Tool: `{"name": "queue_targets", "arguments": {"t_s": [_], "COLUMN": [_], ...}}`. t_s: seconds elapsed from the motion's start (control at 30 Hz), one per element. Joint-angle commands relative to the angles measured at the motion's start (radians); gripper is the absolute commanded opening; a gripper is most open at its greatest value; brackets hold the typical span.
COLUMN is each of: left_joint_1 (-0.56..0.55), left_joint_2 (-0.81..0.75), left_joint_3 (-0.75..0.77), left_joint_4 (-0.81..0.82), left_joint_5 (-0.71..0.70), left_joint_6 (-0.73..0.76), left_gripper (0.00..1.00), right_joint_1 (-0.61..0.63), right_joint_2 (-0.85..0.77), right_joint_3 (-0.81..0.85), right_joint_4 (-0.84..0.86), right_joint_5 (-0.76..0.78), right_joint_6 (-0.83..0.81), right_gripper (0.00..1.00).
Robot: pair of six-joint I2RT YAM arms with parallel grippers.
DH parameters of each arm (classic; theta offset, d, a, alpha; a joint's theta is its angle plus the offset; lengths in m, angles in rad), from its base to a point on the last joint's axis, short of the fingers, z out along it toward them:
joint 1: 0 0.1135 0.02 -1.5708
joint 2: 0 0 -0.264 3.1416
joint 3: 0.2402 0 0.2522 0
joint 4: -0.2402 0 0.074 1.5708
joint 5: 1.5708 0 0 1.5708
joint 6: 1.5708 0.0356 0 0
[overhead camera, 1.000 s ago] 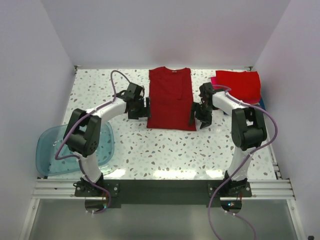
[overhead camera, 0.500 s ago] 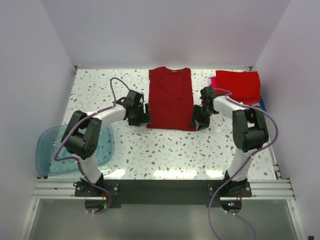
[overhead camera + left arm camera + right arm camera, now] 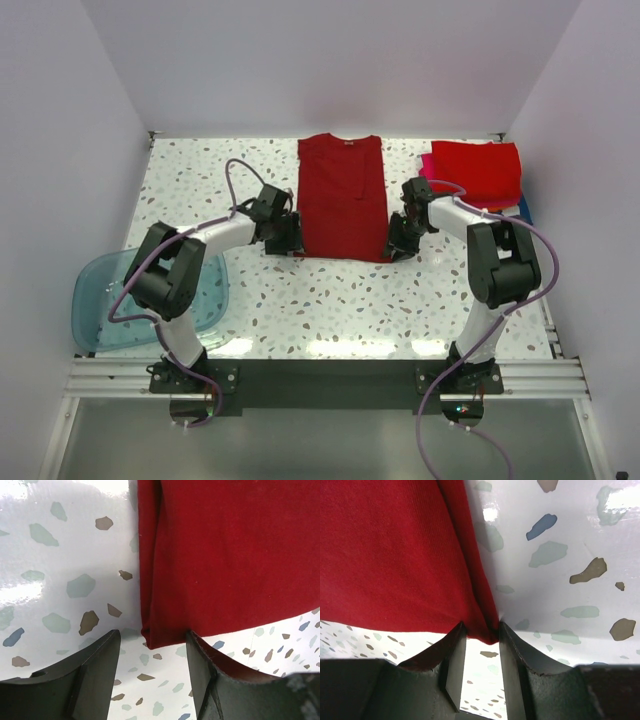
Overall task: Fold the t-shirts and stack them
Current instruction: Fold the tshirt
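Item: dark red t-shirt (image 3: 340, 197); lies flat on the table (image 3: 330, 300), far centre; sleeves turned in, so it reads as one long narrow panel, collar at the far end, hem nearest me.

Also present: stack of folded shirts (image 3: 478, 168) at the far right, bright red on top, apart from the panel; blue tub (image 3: 100, 300) at the near left.

Effector one: left gripper (image 3: 152, 645), at the near-left hem corner; jaws spread wide with the corner lying between them; neither finger appears to press the cloth; released.

Effector two: right gripper (image 3: 480, 630), at the near-right hem corner; jaws drawn narrow, the cloth corner lying between the fingertips; I judge it still closing on the shirt.

Handling, my estimate: light, limp knit; no stiffness, so it will sag and drag between any two holds; layers at the folded side edges may slide apart; little slip against the table.

Hold points: both hem corners, taking every layer at once; I would close both before lifting, then carry the hem toward the collar evenly.
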Motion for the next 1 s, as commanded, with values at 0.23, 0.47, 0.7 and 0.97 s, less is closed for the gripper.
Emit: {"name": "queue_targets", "arguments": {"t_s": [0.23, 0.47, 0.7, 0.97], "left_joint_1": [-0.012, -0.012, -0.012, -0.026], "left_joint_2": [-0.006, 0.003, -0.005, -0.095], "left_joint_3": [-0.020, -0.042, -0.063, -0.124], "left_joint_4": [0.046, 0.100, 0.117, 0.094], "left_joint_5": [0.015, 0.053, 0.075, 0.095], "left_joint_6": [-0.024, -0.026, 0.015, 0.175], "left_gripper": [0.46, 0.19, 0.00, 0.00], "right_joint_1": [0.004, 0.004, 0.012, 0.066], "right_joint_2": [-0.020, -0.017, -0.017, -0.083], "right_joint_3": [-0.039, -0.046, -0.045, -0.037], "right_joint_4": [0.006, 0.013, -0.001, -0.115], "right_joint_5": [-0.014, -0.021, -0.019, 0.032], "right_joint_6": [0.011, 0.012, 0.007, -0.042], "right_gripper": [0.21, 0.13, 0.00, 0.00]}}
